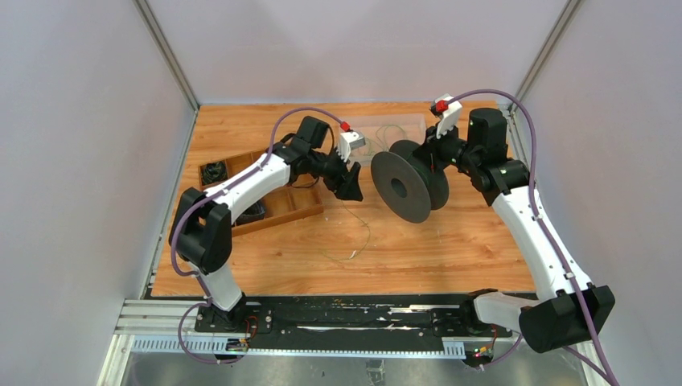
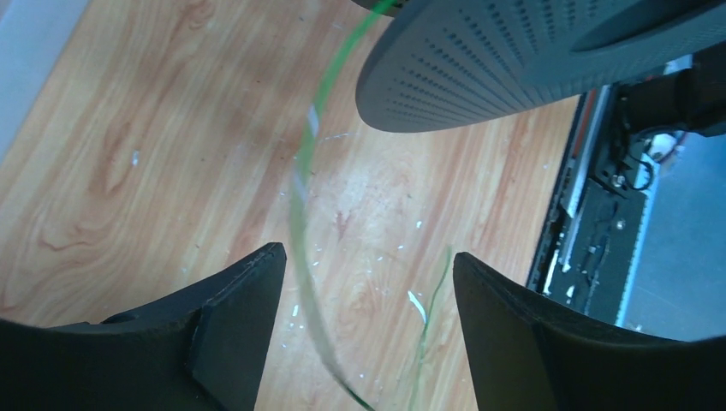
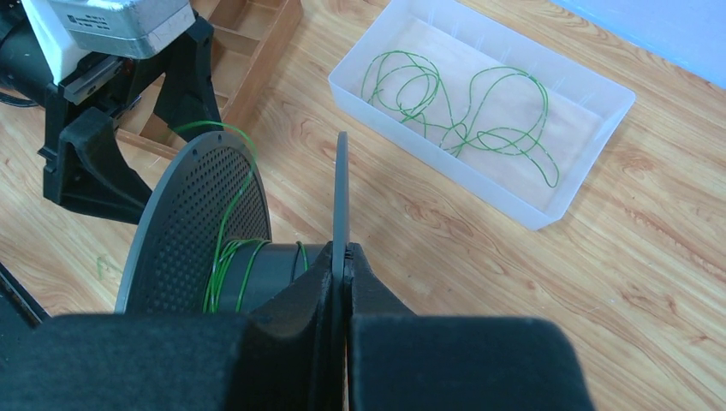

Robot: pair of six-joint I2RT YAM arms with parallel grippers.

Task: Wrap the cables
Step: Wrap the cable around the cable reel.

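A black spool [image 1: 408, 186] hangs above the table centre. My right gripper [image 3: 344, 253] is shut on the spool's thin near flange [image 3: 341, 188]. Thin green cable [image 3: 229, 261] is wound in a few turns on the hub behind the perforated far flange [image 3: 184, 231]. A strand of the cable [image 2: 300, 201] runs down from the spool between the wide-apart fingers of my left gripper [image 2: 366, 253], which is open and clamps nothing. A second strand [image 2: 428, 312] lies on the wood below. The slack cable [image 1: 358, 233] trails over the table. My left gripper [image 1: 351, 181] sits just left of the spool.
A clear plastic bin [image 3: 591, 81] behind the spool holds more looped green cables [image 3: 462, 116]. A wooden compartment tray [image 1: 301, 211] with black cord bundles [image 1: 214, 171] lies left, under the left arm. The black rail [image 1: 346, 318] runs along the near table edge.
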